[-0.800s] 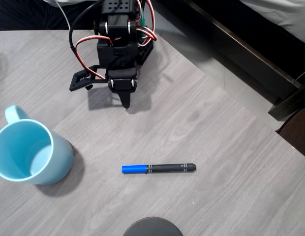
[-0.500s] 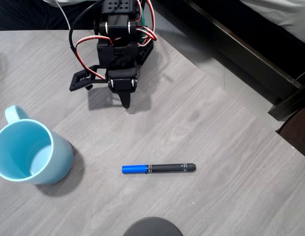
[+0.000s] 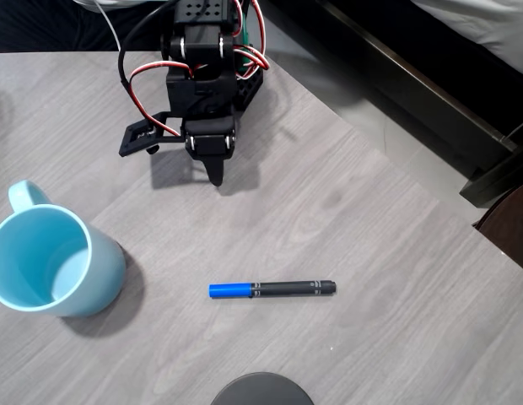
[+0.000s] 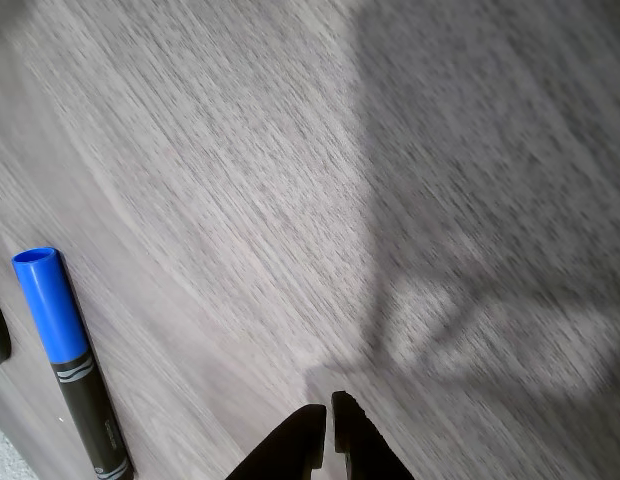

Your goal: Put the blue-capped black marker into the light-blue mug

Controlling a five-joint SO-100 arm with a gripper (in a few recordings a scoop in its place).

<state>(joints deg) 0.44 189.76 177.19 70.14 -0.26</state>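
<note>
Blue-capped black marker (image 3: 272, 289) is lying flat on the grey wood-grain tabletop (image 3: 371, 253) in the overhead view, low in the picture, cap pointing left and barrel running right. Just below it, at the bottom edge, a dark round object (image 3: 261, 390) is peeking in. Left of the marker and well apart from it, the light-blue mug (image 3: 52, 261) is standing upright, its handle turned toward the top of the picture. Farther up, the claw (image 3: 216, 177) is hanging from the black arm (image 3: 207, 76) with red wires, its tip pointing down at bare tabletop, well apart from both marker and mug.

The wrist view is giving what the overhead cannot: the claw (image 4: 326, 410) is sitting pressed together, fingertips almost meeting with nothing between them, while the marker (image 4: 70, 362) is lying at the left edge, blue cap uppermost.
</note>
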